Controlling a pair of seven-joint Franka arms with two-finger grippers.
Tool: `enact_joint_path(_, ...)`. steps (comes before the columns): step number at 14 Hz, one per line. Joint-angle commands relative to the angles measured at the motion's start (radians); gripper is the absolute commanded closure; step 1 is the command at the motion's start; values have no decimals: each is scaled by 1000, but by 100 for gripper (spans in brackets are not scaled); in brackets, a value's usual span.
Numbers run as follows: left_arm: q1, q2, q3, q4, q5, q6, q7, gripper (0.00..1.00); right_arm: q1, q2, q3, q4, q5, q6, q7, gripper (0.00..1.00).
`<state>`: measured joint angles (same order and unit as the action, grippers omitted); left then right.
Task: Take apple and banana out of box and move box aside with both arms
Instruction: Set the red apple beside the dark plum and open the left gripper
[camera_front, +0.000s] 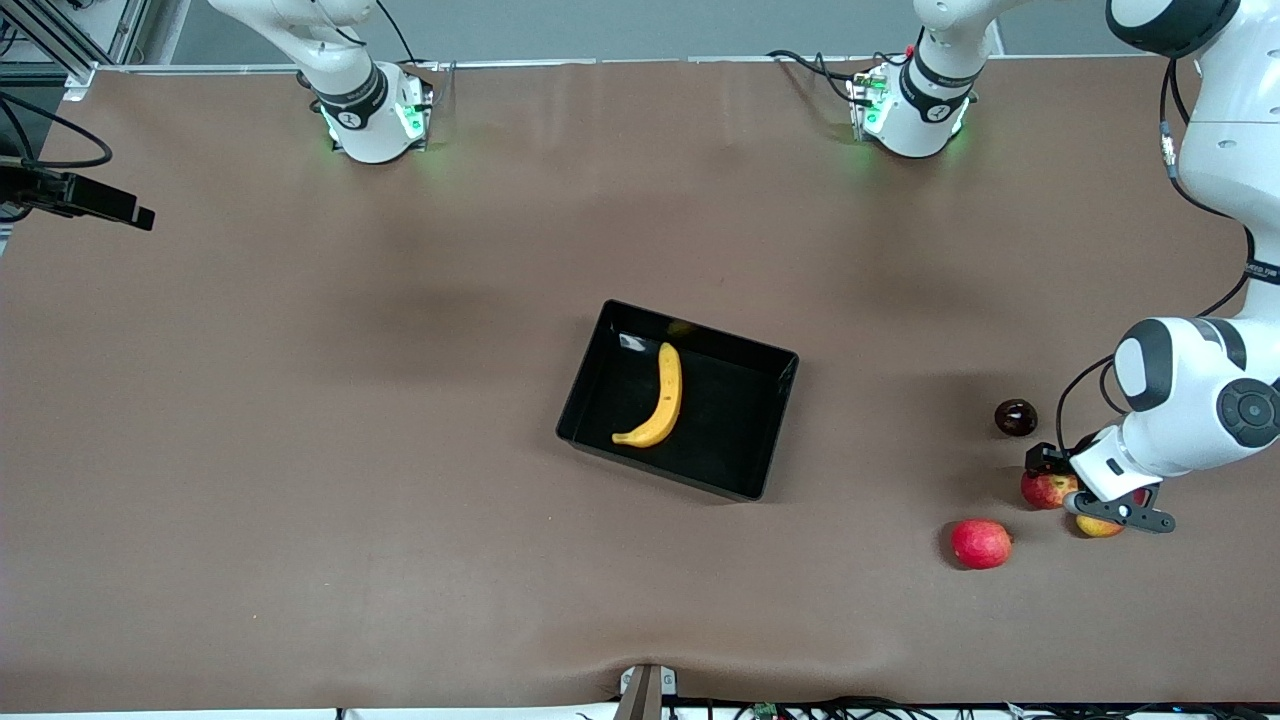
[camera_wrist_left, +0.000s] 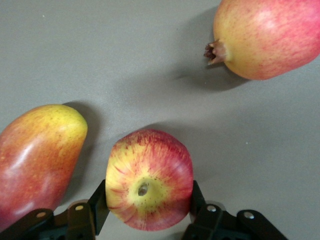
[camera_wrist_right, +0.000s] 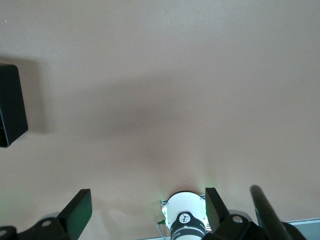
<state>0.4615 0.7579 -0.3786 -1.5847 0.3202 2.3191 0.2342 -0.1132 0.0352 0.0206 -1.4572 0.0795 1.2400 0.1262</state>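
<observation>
The black box (camera_front: 775, 375) lies at the middle of the table with the yellow banana (camera_front: 660, 400) inside it. The small red apple with yellow streaks (camera_front: 1040, 492) (camera_wrist_left: 150, 170) sits toward the left arm's end of the table. My left gripper (camera_front: 1057, 485) (camera_wrist_left: 149, 196) is shut on it, one finger (camera_wrist_left: 98, 205) pressed against each side, low at the table. My right gripper (camera_wrist_right: 146, 212) is open with nothing between its fingers, high over the bare table by its own base (camera_wrist_right: 186, 217), at the left edge of the front view. A corner of the box (camera_wrist_right: 11, 105) shows in the right wrist view.
A red-yellow mango (camera_front: 1100, 526) (camera_wrist_left: 37, 160) lies right beside the apple, partly under the left gripper. A plain red round fruit (camera_front: 981, 543) (camera_wrist_left: 270, 37) sits nearer the front camera. A dark round fruit (camera_front: 1015, 417) lies farther from it.
</observation>
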Motion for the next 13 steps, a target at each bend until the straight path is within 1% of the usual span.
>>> enact_joint_path(1,3,-8,-10,26,-38,0,5,0,-5,0,1,9,3,-11,-3,0)
enact_joint_path(3,8,-63,-28,9,-41,-39,5,0,-8,0,1,8,3,-11,-5,0)
enact_joint_path(6,6,-188,-98,-20,-58,-165,-47,0,-8,2,1,9,5,-11,-5,0)
enact_joint_path(8,3,-247,-178,-23,-56,-255,-151,0,-8,2,1,9,5,-11,-5,0)
enact_joint_path(9,-3,-276,-212,-35,-55,-277,-208,0,-8,2,1,8,5,-11,-6,0)
enact_joint_path(10,-4,-301,-247,-53,-53,-282,-263,0,-8,2,1,8,6,-11,-7,0)
enact_joint_path(12,-7,-316,-333,-73,-53,-284,-375,0,-8,2,1,8,6,-11,-7,0)
enact_joint_path(13,-29,-315,-370,-75,-47,-284,-456,0,-8,2,1,8,6,-11,-7,0)
